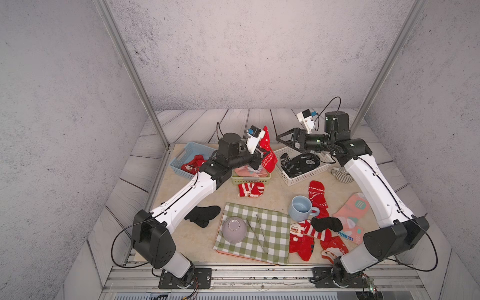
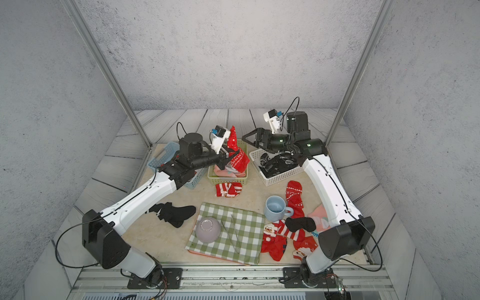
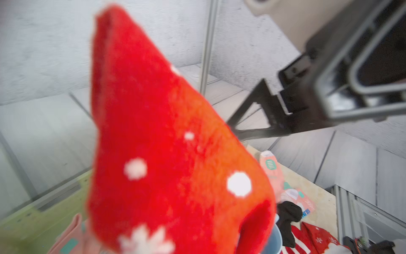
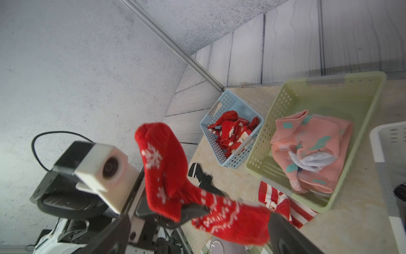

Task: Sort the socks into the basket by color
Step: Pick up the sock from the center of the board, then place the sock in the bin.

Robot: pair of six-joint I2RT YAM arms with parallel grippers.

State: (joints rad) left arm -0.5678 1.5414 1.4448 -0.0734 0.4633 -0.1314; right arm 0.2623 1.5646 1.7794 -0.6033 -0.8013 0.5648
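The left gripper [image 1: 261,153] was seen clamped on the red snowflake sock [image 1: 268,157], which was pinched near the middle of its length at the centre of both top views. The sock's long axis was held nearly upright in the frame. One end stood up above the jaws and the other hung below them, over the green basket [image 1: 249,181] in which pink socks [image 1: 249,172] were lying. Whether the hanging end touched them could not be told.

Just right of the sock, the right gripper [image 1: 278,138] was held with its jaws spread wide and nothing between them, above the left end of the white basket [image 1: 298,179] of black socks [image 1: 298,163].

The blue basket [image 1: 179,166], where red socks [image 1: 193,164] were gathered, lay left of the held sock and was partly hidden behind the left arm [image 1: 197,187].

It was judged that the coming move would turn on this: the sock was to be carried leftward in the frame, clear of the green basket's rim. The left arm, nearer the blue basket and already gripping, was judged the one suited to it.
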